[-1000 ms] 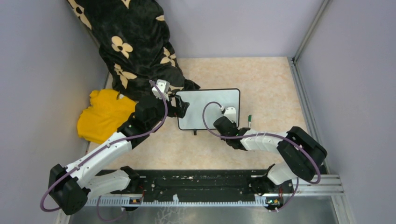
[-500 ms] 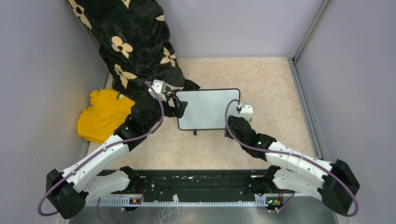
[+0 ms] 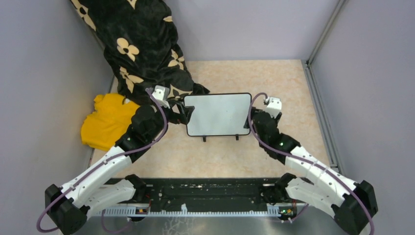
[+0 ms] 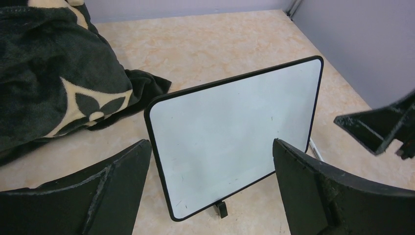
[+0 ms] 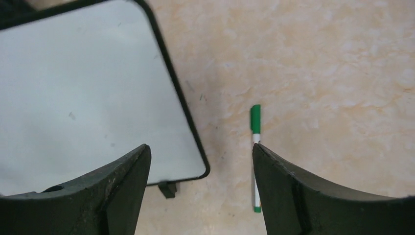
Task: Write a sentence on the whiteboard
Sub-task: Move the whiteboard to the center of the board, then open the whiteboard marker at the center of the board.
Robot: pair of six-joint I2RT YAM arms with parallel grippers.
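The whiteboard [image 3: 218, 115] stands near the middle of the table [image 3: 279, 81], propped on two little black feet [image 3: 204, 138] at its near edge, its face tilted up toward the overhead camera. Its glossy white face carries only a few faint specks and smudges, none of which reads as a letter; the thin black frame shows no brand or label. Just off the board's right edge a marker [image 5: 255, 164] with a green cap lies flat on the table, apart from the frame; its lower part is visible beside a finger in the right wrist view, and any print on its white barrel is too small to read. From overhead the marker is hidden under the right arm. The right gripper [image 5: 200, 149] hangs over the board's near right corner and the marker, jaws spread with nothing between them. The left gripper [image 3: 188, 113] sits at the board's left edge, jaws at full spread and empty; whether a finger touches the frame cannot be told. Behind it lie a black blanket with cream flowers [image 3: 142, 44], running out of view at the top, and a crumpled yellow cloth [image 3: 107, 120].
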